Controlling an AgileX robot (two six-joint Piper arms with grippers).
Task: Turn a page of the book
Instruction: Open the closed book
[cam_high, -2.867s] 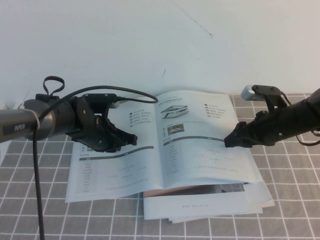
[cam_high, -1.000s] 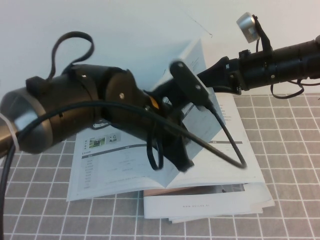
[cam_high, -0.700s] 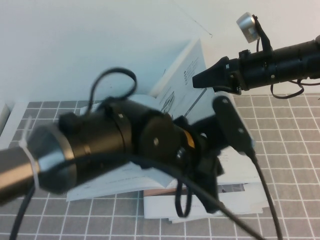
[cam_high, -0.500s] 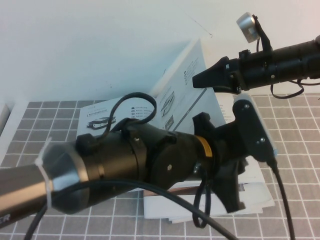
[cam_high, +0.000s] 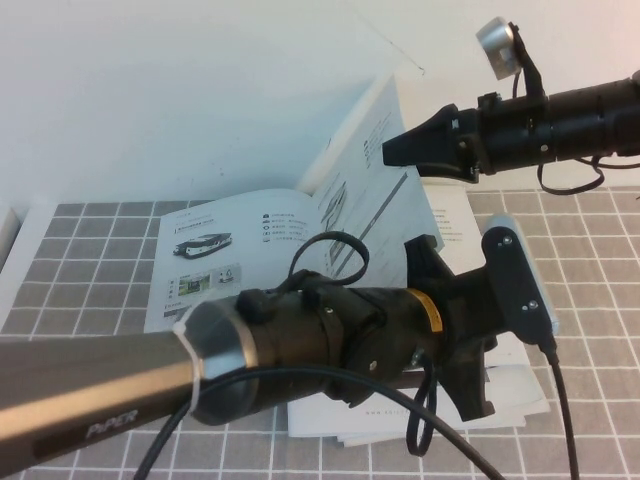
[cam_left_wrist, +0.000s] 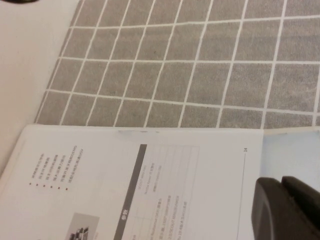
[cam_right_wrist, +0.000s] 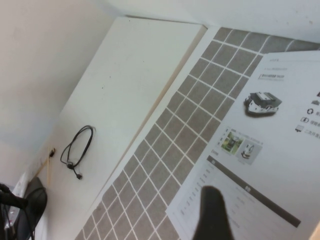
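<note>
The book (cam_high: 225, 262) lies open on the grey checked cloth. My right gripper (cam_high: 390, 153) is at the upper right, open at the outer edge of the page (cam_high: 362, 150), which stands raised and nearly upright over the spine. Its dark finger (cam_right_wrist: 212, 215) shows over the book's left page (cam_right_wrist: 270, 150) in the right wrist view. My left arm reaches across the front of the book. My left gripper (cam_high: 476, 398) is shut and empty, low over the book's right side. In the left wrist view its fingers (cam_left_wrist: 287, 210) hang over a flat right-hand page (cam_left_wrist: 150, 185).
A stack of white booklets (cam_high: 375, 425) lies under the book's near edge. The grey checked cloth (cam_high: 80, 270) covers the table, with a white wall behind. A black cable (cam_right_wrist: 77, 145) lies on a white surface to the left of the cloth.
The page has risen from flat to nearly upright. My left arm has swung from the left side across the book to its right side.
</note>
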